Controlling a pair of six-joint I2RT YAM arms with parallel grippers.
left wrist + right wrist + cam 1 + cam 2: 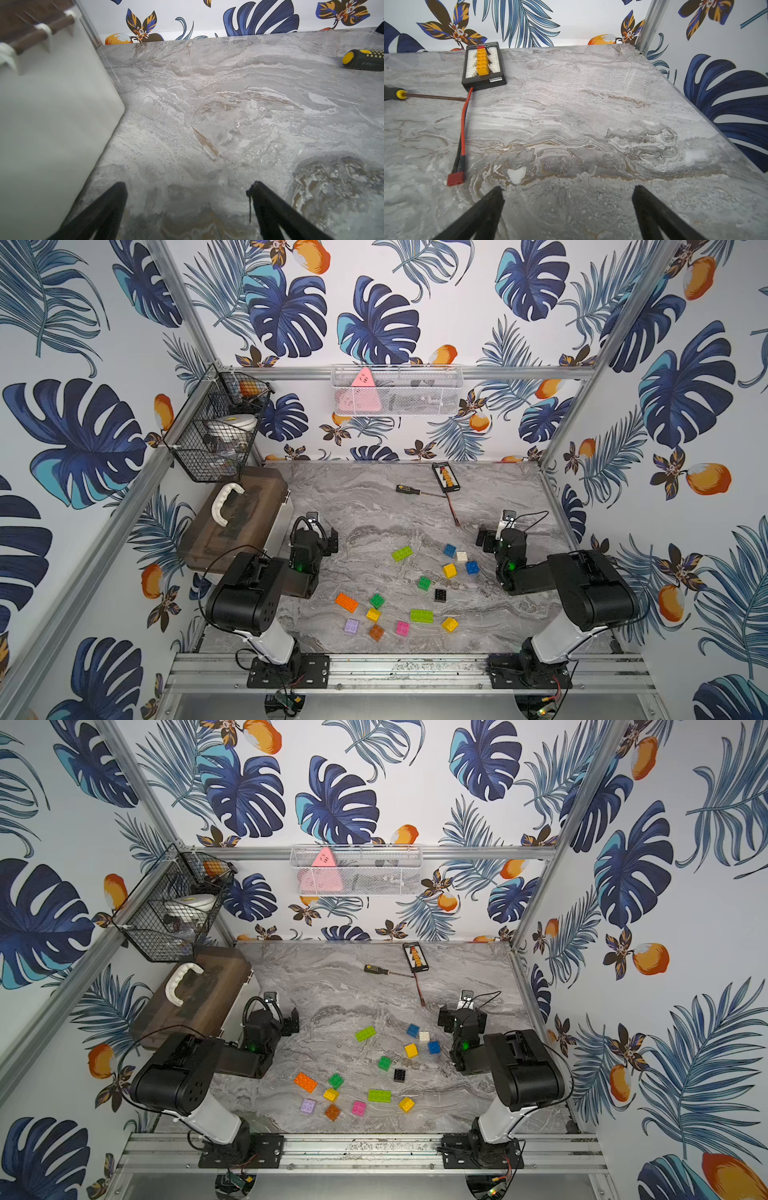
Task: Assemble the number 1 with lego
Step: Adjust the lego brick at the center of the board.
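The lego lies loose on the marble table (pixel 365 506) in both top views, none of it joined. A lime long brick (pixel 402 553) sits mid-table; blue (pixel 449 550), white (pixel 461 556), blue (pixel 472 567) and yellow (pixel 449 570) bricks cluster to its right. Nearer the front lie an orange long brick (pixel 346 602), a second lime long brick (pixel 421 615), and green, black, purple, pink and yellow small ones. My left gripper (pixel 187 187) hangs open over bare table, left of the bricks. My right gripper (pixel 568 189) is open and empty too, right of them. Neither wrist view shows a brick.
A brown-lidded box (pixel 232 518) with a white handle stands close to the left arm. At the back lie a screwdriver (pixel 405 489), a black connector board (pixel 445 477) and its red cable (pixel 453 508). Wire baskets (pixel 395 389) hang on the walls.
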